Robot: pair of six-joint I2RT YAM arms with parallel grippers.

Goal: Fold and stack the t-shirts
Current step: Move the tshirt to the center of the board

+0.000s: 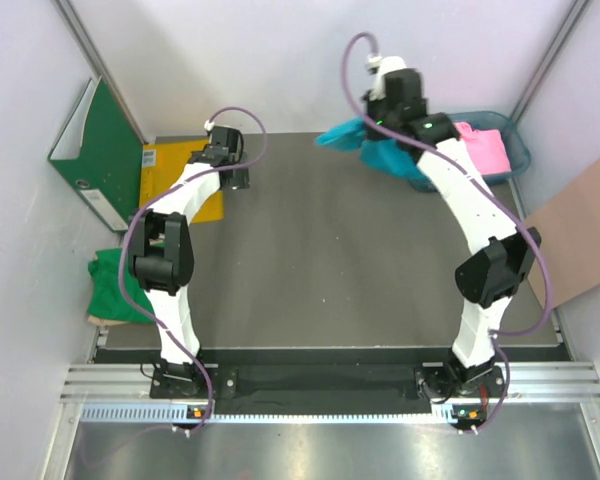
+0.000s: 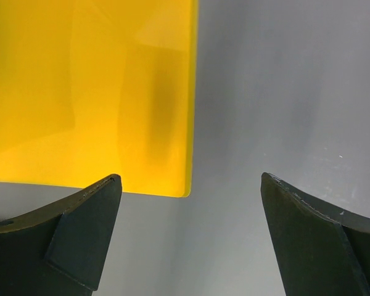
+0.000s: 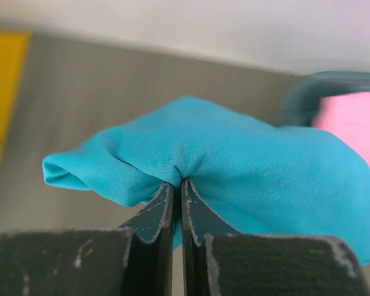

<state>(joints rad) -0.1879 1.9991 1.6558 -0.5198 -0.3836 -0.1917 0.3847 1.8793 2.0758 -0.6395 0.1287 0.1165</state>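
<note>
Nearest to me in the overhead view, the bright green t-shirt [image 1: 115, 285] lies crumpled at the left edge of the table [image 1: 330, 250], well behind the left gripper [image 2: 191, 185] and off to its left. On the left wrist feed, that gripper's fingers stand wide apart with nothing between them, hanging over the grey surface. The corner of the yellow envelope [image 2: 92, 92] lies just ahead of the left finger, and only bare table shows ahead of the right one. A green binder [image 1: 100, 150] leans on the wall further left of those fingers. Over on the right wrist feed, the right gripper [image 3: 177, 183] has its fingers drawn together to a sliver. They pinch a bunched fold of the turquoise-blue t-shirt [image 3: 234, 160], which bulges out on both sides of the tips. From above I see the rest of that cloth trailing from the fingers toward the blue bin [image 1: 515, 150]. Beyond the fingers and to their right, the pink t-shirt [image 3: 351, 123] sits in that bin, blurred on the wrist feed. I cannot tell whether the turquoise cloth touches the table under the fingers.
</note>
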